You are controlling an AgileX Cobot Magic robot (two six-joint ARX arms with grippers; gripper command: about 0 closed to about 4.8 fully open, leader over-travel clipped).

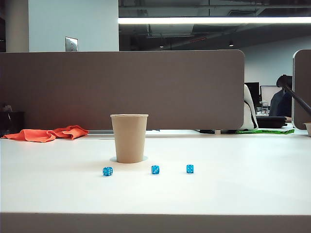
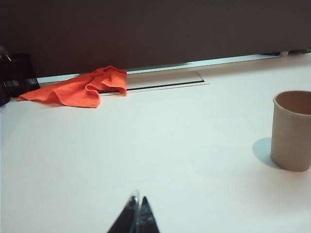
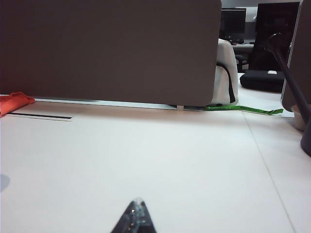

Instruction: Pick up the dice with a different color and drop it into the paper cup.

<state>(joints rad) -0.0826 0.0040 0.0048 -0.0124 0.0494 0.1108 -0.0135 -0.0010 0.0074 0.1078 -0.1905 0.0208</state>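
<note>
The tan paper cup (image 1: 129, 138) stands upright in the middle of the white table, and in the left wrist view the paper cup (image 2: 291, 131) is off to one side. Three translucent blue dice (image 1: 107, 171) (image 1: 155, 170) (image 1: 190, 169) lie in a row just in front of it. The dice with a different color is out of view in every frame. No arm shows in the exterior view. My left gripper (image 2: 138, 198) is shut and empty, well above bare table, well short of the cup. Over bare table too, my right gripper (image 3: 137, 201) has its tips together with nothing between them.
An orange cloth (image 1: 46, 134) lies at the back left by a dark container (image 2: 19, 73). A grey partition (image 1: 121, 87) closes off the rear of the table. A cable slot (image 2: 155, 85) runs along the back edge. A black pole (image 3: 286, 73) leans at the far right.
</note>
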